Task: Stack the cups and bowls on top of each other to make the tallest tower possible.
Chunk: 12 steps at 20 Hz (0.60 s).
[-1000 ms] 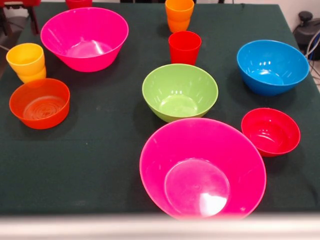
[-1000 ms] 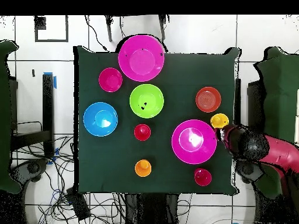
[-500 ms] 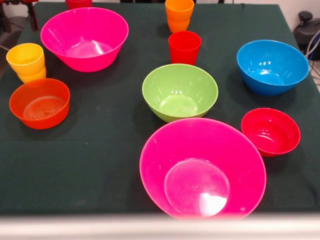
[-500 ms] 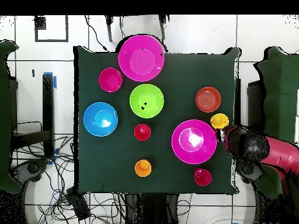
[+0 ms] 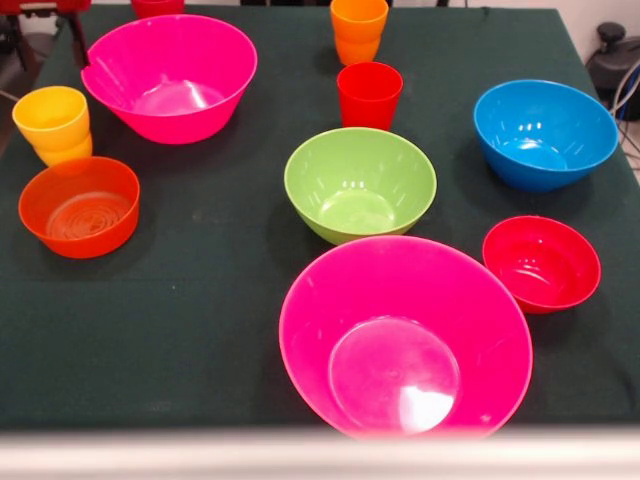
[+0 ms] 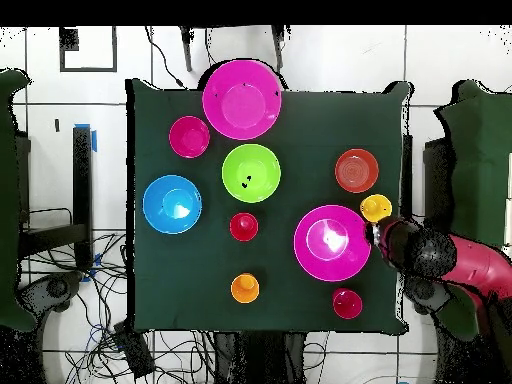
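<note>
From overhead, my arm point(image 6: 468, 268) is a thick glossy crimson tube with rounded sides, lying toward four o'clock in the view. At its inner end the red gives way to a bulky, rounded black head point(image 6: 412, 246), dark and speckled. The front view catches only a scrap of red at eleven o'clock.

Dark green table point(image 6: 300, 110), white tiled floor point(image 6: 340, 55), tangled cables point(image 6: 110, 340)
</note>
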### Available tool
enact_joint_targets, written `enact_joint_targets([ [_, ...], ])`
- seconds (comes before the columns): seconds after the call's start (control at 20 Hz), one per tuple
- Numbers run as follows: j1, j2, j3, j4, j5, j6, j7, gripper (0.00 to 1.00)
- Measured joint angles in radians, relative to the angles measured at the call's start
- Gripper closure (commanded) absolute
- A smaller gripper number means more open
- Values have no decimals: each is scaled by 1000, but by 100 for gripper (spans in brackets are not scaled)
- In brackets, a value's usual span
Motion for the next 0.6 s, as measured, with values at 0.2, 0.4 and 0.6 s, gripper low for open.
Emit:
enact_joint_targets([
  [0.2, 0, 26, 4, -2, -1, 0, 0, 0],
  [0.4, 0, 46, 8, -7, -2, 0, 0, 0],
  [0.6, 0, 50, 12, -20, -2, 0, 0, 0],
])
